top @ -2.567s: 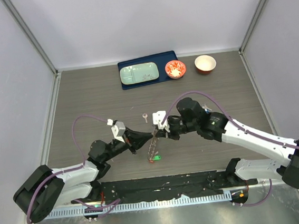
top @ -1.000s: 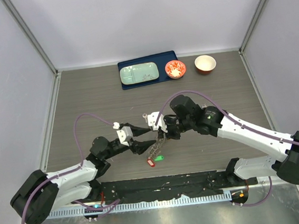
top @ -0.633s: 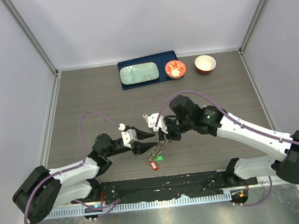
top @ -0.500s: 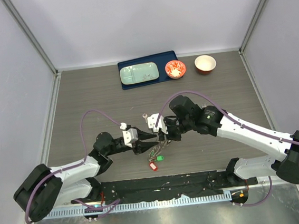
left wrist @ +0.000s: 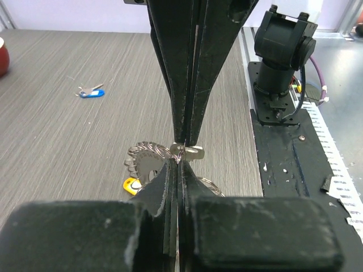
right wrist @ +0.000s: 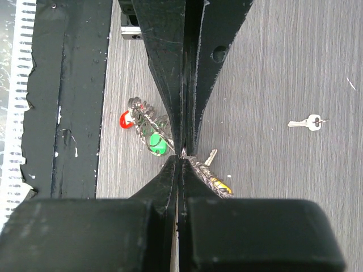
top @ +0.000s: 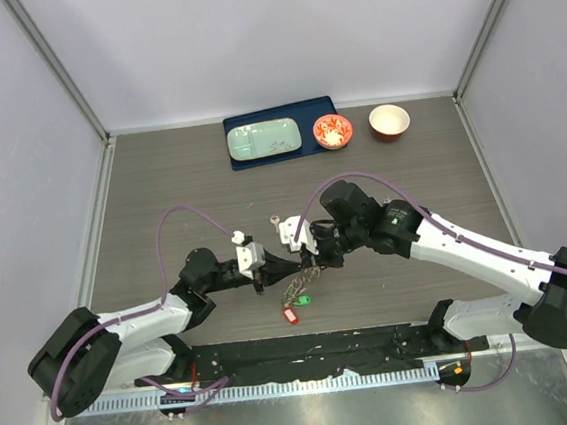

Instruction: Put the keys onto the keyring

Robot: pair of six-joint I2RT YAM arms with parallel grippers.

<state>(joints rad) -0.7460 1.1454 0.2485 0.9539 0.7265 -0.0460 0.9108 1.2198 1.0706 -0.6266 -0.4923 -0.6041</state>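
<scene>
The keyring (top: 306,271) hangs well above the table between my two grippers, which meet tip to tip. My right gripper (top: 314,258) is shut on its rim. My left gripper (top: 291,265) is shut on it from the opposite side. In the left wrist view the jagged keyring (left wrist: 148,162) shows beside my shut left gripper (left wrist: 180,162), with a silver key (left wrist: 194,151) and a yellow key (left wrist: 131,184). In the right wrist view my right gripper (right wrist: 182,157) is shut, with a green key (right wrist: 159,145), a red key (right wrist: 125,119) and the yellow key (right wrist: 220,185) hanging on small rings.
A loose silver key (top: 275,218) lies on the table behind the grippers, also in the right wrist view (right wrist: 306,122). A blue key (left wrist: 91,93) lies further off. A blue tray (top: 324,108) with a green dish (top: 265,140) and two bowls (top: 333,130) (top: 389,121) stand at the back.
My left gripper was open beside the ring; it has moved right and shut on it. The right gripper has held still with the ring. The hanging keys have swung slightly.
</scene>
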